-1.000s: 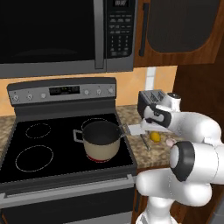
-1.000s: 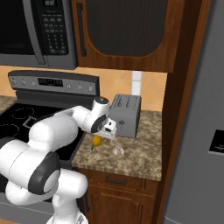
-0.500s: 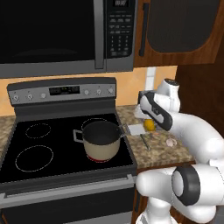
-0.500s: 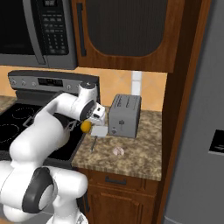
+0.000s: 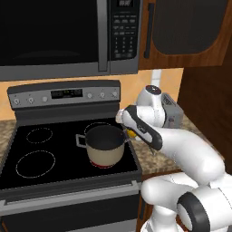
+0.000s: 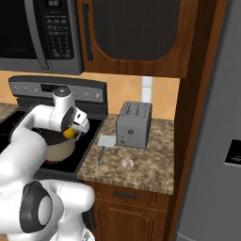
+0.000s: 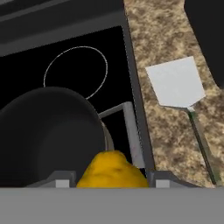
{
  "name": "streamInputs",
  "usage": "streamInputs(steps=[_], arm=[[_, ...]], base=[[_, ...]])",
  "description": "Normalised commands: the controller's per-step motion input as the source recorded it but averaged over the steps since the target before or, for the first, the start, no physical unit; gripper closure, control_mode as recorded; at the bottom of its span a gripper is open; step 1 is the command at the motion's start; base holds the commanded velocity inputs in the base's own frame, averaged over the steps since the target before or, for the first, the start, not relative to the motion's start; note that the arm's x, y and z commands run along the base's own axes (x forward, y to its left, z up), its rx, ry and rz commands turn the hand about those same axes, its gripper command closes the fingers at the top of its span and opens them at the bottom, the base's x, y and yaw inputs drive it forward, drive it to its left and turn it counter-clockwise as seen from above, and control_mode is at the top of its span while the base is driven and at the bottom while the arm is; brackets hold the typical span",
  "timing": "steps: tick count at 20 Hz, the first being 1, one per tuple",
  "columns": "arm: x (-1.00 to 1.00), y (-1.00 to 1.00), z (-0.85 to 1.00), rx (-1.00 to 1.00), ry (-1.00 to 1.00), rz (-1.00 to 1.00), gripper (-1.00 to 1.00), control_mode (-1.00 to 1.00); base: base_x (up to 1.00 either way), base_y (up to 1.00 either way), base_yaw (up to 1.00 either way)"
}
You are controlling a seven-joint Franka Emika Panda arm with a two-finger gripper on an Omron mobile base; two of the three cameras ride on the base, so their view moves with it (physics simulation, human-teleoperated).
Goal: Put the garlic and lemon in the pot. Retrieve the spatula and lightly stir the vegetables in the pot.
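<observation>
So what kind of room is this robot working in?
It looks like a home kitchen, computer-rendered rather than real. There's a black glass stove with a pot on it, a microwave mounted above, and a toaster on a speckled stone counter beneath wooden cabinets.

Lemon (image 7: 111,169): small, yellow, held between gripper (image 7: 113,181) fingertips, just beside pot rim, above stove edge.
Pot (image 5: 105,146): round, beige sides, dark inside, grey side handles, upright on front right burner.
Garlic (image 6: 127,163): whitish bulb, lying on speckled counter, in front of toaster.
Spatula (image 7: 176,83): flat light-grey blade, thin dark handle, lying flat on counter between stove and toaster.
</observation>
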Motion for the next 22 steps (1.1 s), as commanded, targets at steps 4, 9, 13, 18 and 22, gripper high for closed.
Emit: streamInputs(steps=[4,9,13,18,22], arm=[[0.17,1.0,0.0,-0.06,0.11,-0.12,1.0,-1.0],[0.37,0.76,-0.13,-0.02,0.11,-0.13,1.0,-1.0],[0.31,0.53,-0.3,0.0,0.05,-0.12,1.0,-1.0],[0.09,0.05,-0.51,0.0,0.01,-0.07,1.0,-1.0],[0.18,0.0,-0.48,0.0,0.03,-0.04,1.0,-1.0]], base=[[0.0,0.0,0.0],[0.0,0.0,0.0],[0.0,0.0,0.0],[0.0,0.0,0.0],[0.0,0.0,0.0]])
